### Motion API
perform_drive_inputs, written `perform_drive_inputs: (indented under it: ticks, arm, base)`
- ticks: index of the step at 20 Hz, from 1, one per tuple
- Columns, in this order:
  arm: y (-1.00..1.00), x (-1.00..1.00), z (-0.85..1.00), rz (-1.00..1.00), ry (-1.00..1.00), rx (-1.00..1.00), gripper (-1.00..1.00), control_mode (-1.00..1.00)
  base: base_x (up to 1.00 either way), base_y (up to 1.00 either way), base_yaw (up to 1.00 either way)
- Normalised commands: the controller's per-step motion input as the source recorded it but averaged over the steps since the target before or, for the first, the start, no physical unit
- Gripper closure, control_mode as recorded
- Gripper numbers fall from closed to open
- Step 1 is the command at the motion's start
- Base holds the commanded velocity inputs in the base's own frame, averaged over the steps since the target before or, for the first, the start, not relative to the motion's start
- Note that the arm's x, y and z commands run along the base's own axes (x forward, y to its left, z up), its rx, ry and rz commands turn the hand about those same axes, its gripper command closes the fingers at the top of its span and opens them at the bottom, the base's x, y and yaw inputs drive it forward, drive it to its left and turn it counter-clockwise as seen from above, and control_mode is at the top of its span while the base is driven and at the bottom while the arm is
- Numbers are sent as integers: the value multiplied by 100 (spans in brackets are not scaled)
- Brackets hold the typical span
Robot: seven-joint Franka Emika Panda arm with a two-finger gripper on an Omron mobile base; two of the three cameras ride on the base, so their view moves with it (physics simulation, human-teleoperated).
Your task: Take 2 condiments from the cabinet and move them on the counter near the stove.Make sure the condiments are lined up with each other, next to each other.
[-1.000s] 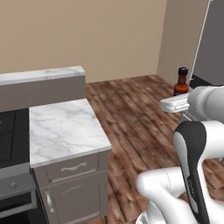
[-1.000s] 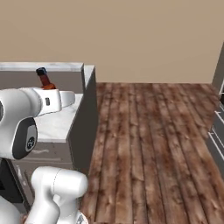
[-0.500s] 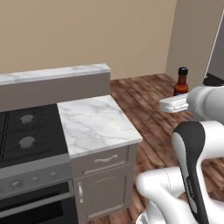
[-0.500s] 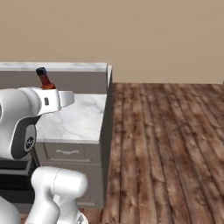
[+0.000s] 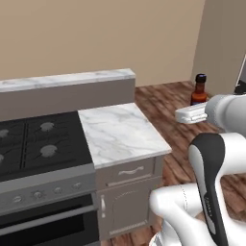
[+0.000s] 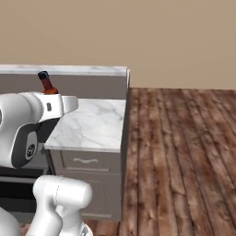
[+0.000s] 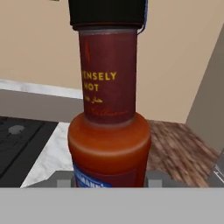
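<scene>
A reddish-brown sauce bottle (image 5: 199,90) with a dark neck and cap, one of the condiments, stands upright in my gripper (image 5: 197,106), which is shut on its lower body. The hand view has the bottle (image 7: 109,131) close up and centred. From the right base view the bottle (image 6: 46,83) rises above the white hand, held by the gripper (image 6: 54,94). It hangs in the air to the right of the white marble counter (image 5: 120,132), above the wooden floor. The black stove (image 5: 38,139) lies left of that counter. The cabinet is under the counter.
A raised grey ledge with a marble top (image 5: 67,79) runs behind the stove and counter. Drawer fronts (image 5: 127,170) sit under the counter. Wooden floor (image 6: 184,152) spreads to the right. A tall grey unit (image 5: 241,77) stands at the far right edge.
The base has driven, so the whole scene has slid rightward and the stove has come into the left base view. The bottle stays in the shut gripper at the same height.
</scene>
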Motion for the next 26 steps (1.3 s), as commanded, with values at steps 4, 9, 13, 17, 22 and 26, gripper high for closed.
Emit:
perform_drive_inputs:
  ticks: [4,9,13,17,22,26]
  arm:
    - [0,0,0,0,0,0,100,100]
    - [0,0,0,0,0,0,100,100]
    - [0,0,0,0,0,0,100,100]
    - [0,0,0,0,0,0,100,100]
    - [0,0,0,0,0,0,100,100]
    - [0,0,0,0,0,0,100,100]
  base:
    - [0,42,8]
    - [0,44,7]
    - [0,47,6]
    - [0,46,7]
    - [0,43,7]
    - [0,43,6]
